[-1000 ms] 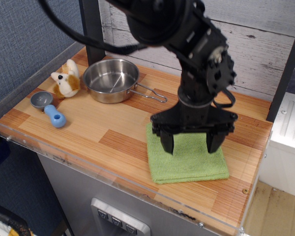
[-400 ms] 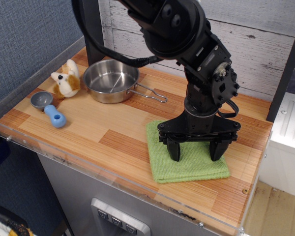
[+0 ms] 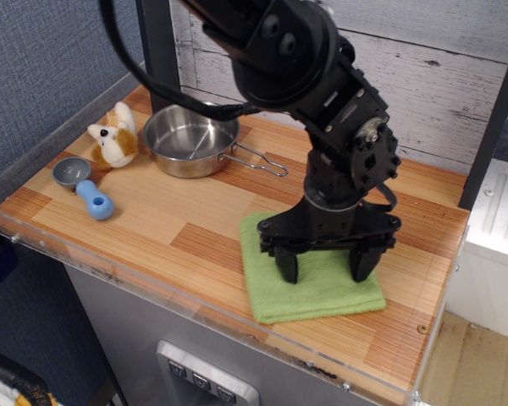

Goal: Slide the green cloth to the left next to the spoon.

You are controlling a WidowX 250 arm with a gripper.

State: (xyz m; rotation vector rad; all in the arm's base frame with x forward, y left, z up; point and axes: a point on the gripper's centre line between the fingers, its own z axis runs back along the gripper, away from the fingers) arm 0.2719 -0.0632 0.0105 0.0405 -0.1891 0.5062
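Note:
The light lime-green cloth lies flat on the wooden table top near the front right edge. My black gripper stands over it with its jaws spread, both fingertips pressing down on the cloth, nothing held between them. The spoon, with a round grey bowl and a chunky light-blue handle, lies at the far left of the table, well apart from the cloth.
A shiny steel pan with a wire handle stands at the back left. A small plush animal sits beside it, just behind the spoon. A clear plastic rim runs along the table's front edge. A dark post rises at the back.
My gripper came down onto the cloth and shifted left. The cloth has slid a little to the left with it.

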